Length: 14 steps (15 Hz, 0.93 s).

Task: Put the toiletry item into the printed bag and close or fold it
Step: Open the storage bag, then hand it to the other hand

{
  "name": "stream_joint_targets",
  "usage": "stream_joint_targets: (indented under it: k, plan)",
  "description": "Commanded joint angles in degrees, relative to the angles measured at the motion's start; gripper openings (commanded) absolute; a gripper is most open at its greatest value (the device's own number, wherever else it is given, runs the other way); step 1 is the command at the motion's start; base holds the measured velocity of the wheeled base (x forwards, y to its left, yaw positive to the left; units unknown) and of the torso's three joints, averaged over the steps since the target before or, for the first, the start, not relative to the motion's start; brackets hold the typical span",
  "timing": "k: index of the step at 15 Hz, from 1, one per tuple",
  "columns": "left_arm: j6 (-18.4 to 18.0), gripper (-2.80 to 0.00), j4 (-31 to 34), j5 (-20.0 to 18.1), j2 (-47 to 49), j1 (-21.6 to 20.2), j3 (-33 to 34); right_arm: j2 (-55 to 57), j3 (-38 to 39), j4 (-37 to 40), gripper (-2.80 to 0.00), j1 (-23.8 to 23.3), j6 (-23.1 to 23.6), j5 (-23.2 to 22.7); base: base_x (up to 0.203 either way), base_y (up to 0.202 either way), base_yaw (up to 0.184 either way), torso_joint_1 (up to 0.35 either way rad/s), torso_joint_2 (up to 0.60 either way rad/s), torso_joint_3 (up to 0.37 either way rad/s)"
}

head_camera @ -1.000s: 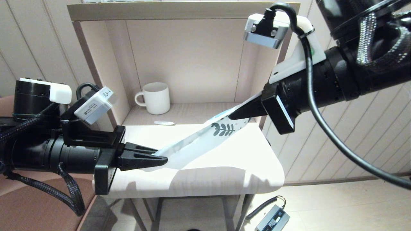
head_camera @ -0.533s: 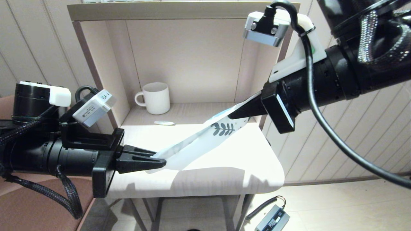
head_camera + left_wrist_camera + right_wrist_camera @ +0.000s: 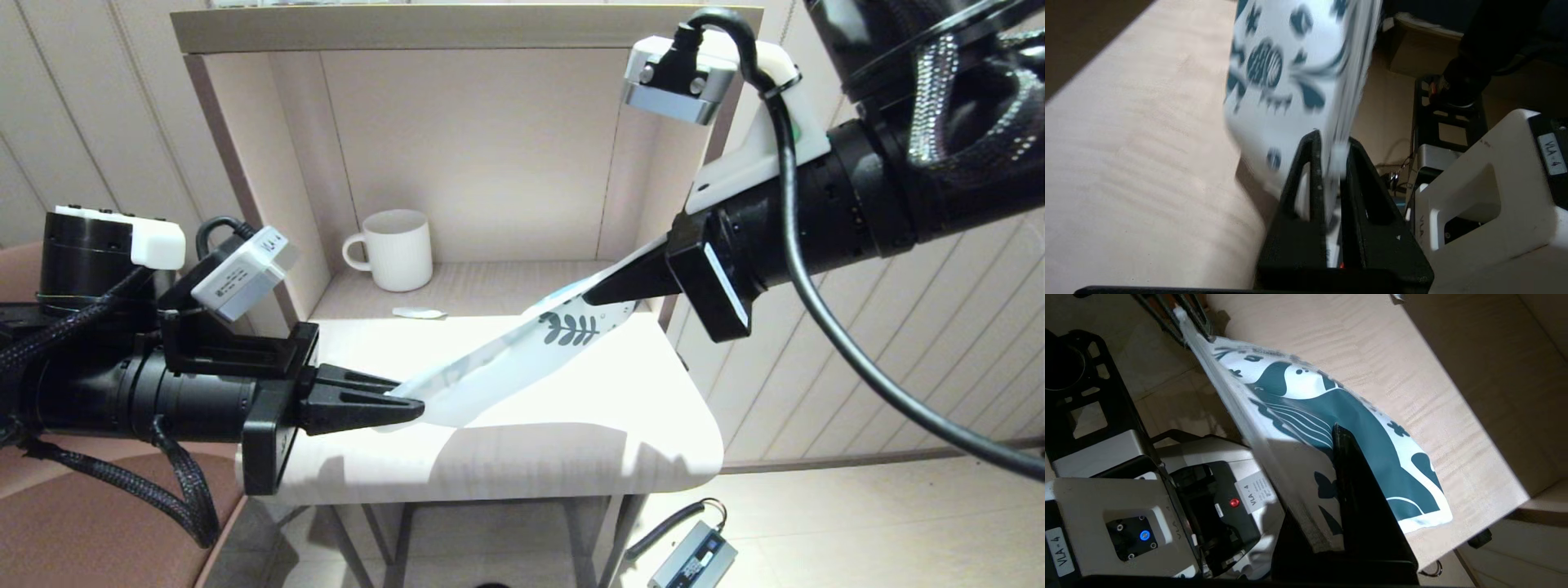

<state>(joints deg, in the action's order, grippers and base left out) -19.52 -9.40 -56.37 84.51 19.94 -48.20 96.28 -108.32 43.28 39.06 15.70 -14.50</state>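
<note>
The printed bag [image 3: 506,363] hangs stretched above the table, slanting from front left up to back right. My left gripper [image 3: 412,406] is shut on its plain white end, which shows pinched between the fingers in the left wrist view as the bag [image 3: 1290,73] and the gripper [image 3: 1331,143]. My right gripper [image 3: 592,292] is shut on the leaf-printed end. In the right wrist view the bag [image 3: 1306,404] wraps over that gripper [image 3: 1331,435]. No toiletry item shows; the bag's inside is hidden.
A white ribbed mug [image 3: 397,249] stands in the open shelf cubby [image 3: 457,163] behind the table [image 3: 620,408]. A small flat white scrap [image 3: 418,312] lies on the cubby floor. A power adapter [image 3: 694,559] with cable lies on the floor below.
The left gripper stayed in place with its end of the bag. The right gripper barely moved. The bag stays stretched between them.
</note>
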Motion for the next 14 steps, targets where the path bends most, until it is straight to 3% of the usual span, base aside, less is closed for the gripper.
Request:
stream_joint_targets:
  k: [1, 5, 8, 14]
  plan:
    - [-0.01, 0.00, -0.27, -0.43, 0.31, 0.01, -0.25, 0.22, -0.31, 0.31, -2.80, 0.14, 0.12, -0.27, 0.000, 0.000, 0.000, 0.000, 0.00, 0.000]
    - [-0.04, 0.00, -0.72, -0.54, 0.09, -0.34, -0.27, 0.14, 0.07, 0.22, -2.80, -0.03, 0.12, -0.27, 0.000, 0.000, 0.000, 0.000, 0.00, 0.000]
    - [0.09, 0.00, -2.55, -2.73, -0.04, -3.22, 0.19, 0.22, 0.15, 0.22, -2.80, -0.04, 0.12, -0.32, 0.000, 0.000, 0.000, 0.000, 0.00, 0.000]
    - [1.08, 0.00, -2.81, -3.83, 1.72, -3.24, 0.20, -0.12, 0.66, 0.05, -2.80, -0.03, -3.05, -4.57, 0.000, 0.000, 0.000, 0.000, 0.00, 0.000]
